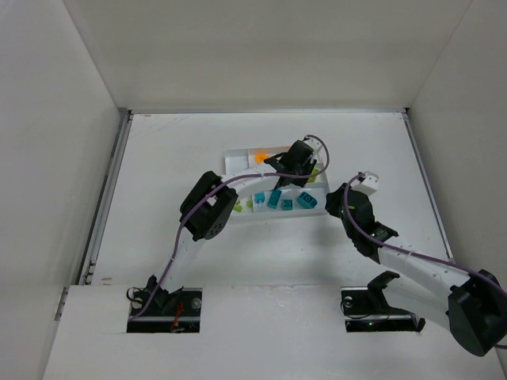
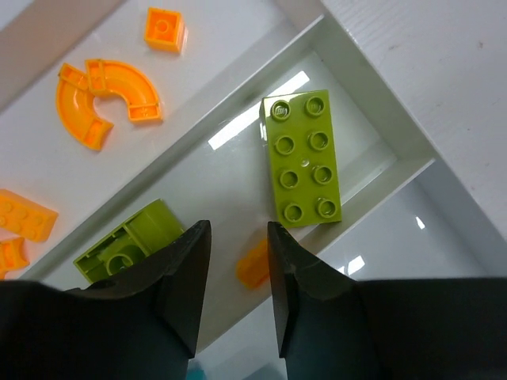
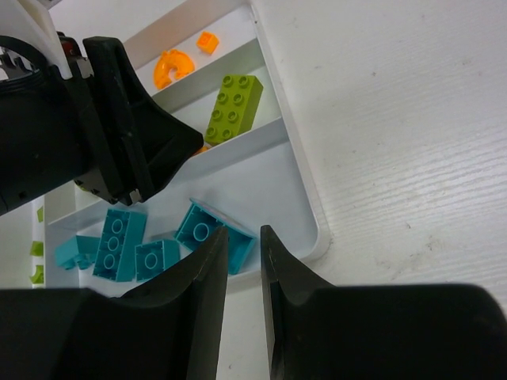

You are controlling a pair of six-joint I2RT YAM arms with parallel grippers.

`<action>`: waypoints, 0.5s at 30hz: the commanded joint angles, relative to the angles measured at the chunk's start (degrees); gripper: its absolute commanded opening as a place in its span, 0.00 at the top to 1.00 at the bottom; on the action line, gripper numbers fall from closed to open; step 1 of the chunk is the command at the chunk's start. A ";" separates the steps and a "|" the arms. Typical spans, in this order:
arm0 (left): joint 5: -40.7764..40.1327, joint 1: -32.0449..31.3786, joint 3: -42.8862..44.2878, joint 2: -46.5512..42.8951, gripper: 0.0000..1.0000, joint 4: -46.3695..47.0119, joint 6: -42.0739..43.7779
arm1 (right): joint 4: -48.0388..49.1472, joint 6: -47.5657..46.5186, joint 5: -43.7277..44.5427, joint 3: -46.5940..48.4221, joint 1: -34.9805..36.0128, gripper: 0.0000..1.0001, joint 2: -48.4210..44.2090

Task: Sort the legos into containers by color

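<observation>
The left gripper (image 2: 235, 231) is poised low over the middle section of the white tray (image 2: 380, 91), its jaws parted only narrowly and nothing clamped between them; through the gap a small orange brick (image 2: 253, 265) is seen lying on the tray floor, close against the divider on the teal side. That brick appears to be in the wrong section, since it shares it with a lime eight-stud brick (image 2: 303, 158) and an overturned lime brick (image 2: 131, 241), while the curved orange pieces (image 2: 103, 95) are gathered in the neighbouring section. The gripper's placement directly above the stray brick is therefore judged to serve its correction (whether a grasp is being opened for cannot be told). The right gripper (image 3: 242, 237) is held nearly closed and empty just outside the tray's end, beside the teal bricks (image 3: 119, 241), presumably kept back so that the tray is left free for the other arm
</observation>
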 commanded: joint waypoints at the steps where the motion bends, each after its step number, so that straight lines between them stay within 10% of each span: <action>1: 5.68 -0.79 1.35 -0.05 0.66 -1.19 1.48 | 2.32 -0.14 -0.13 0.70 0.06 0.71 0.66; 15: 1.13 0.97 3.56 5.49 0.68 -2.86 3.93 | 1.27 0.04 -0.74 1.14 -0.38 0.71 -1.19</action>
